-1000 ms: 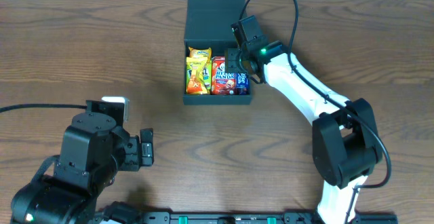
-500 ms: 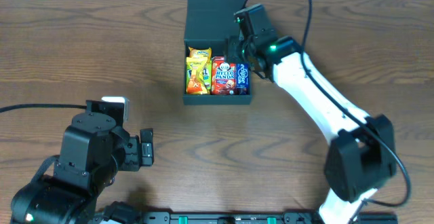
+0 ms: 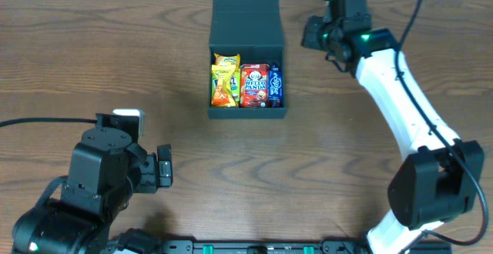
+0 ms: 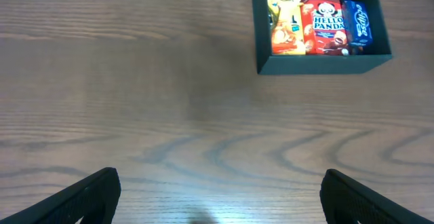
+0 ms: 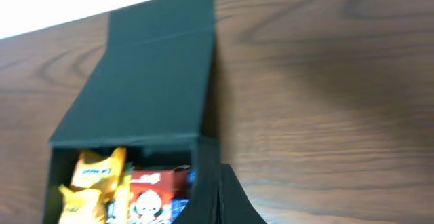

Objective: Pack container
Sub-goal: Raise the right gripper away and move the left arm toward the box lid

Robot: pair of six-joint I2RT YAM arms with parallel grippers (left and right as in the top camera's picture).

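Note:
The container (image 3: 246, 113) is a dark box at the table's far middle, its flap lid (image 3: 246, 19) lying open behind it. Inside are yellow packets (image 3: 224, 79), a red Hello Panda box (image 3: 253, 85) and a blue packet (image 3: 275, 85). My right gripper (image 3: 311, 33) hangs to the right of the lid, shut with nothing in it. In the right wrist view its fingertips (image 5: 220, 197) meet beside the container's right wall (image 5: 207, 159). My left gripper (image 3: 164, 169) rests open near the front left, and in the left wrist view (image 4: 220, 200) it is far from the container (image 4: 324, 64).
Bare wooden table (image 3: 139, 61) lies all around the box. A black cable (image 3: 46, 121) runs in from the left edge toward the left arm. The right arm's white links (image 3: 400, 92) stretch along the right side.
My right gripper drew back from the blue packet inside the box, moved up and right past the lid, and shut. The left arm stayed still.

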